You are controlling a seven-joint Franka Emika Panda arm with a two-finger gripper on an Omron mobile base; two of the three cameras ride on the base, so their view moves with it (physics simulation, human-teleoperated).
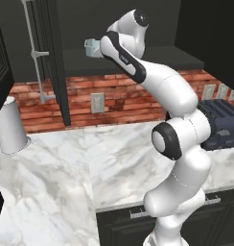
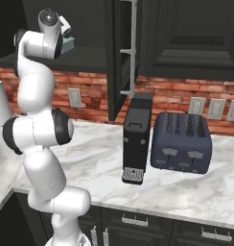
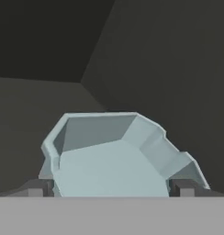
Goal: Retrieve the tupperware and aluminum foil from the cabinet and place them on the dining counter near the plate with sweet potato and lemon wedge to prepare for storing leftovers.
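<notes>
The pincer (image 3: 111, 188) is clamping the pale-blue tupperware (image 3: 109, 156) inside the cabinet (image 1: 138, 60), so the next move is probably drawing it out carefully.

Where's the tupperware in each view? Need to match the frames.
Left base view: tupperware at upper centre-left, inside the open cabinet, just left of the arm's wrist.
Right base view: tupperware at upper left, peeking out right of the wrist.
Hand view: tupperware at lower centre, between the two fingertips of the hand.
Shared landmark in the two base views: the brick backsplash below the cabinet.
</notes>
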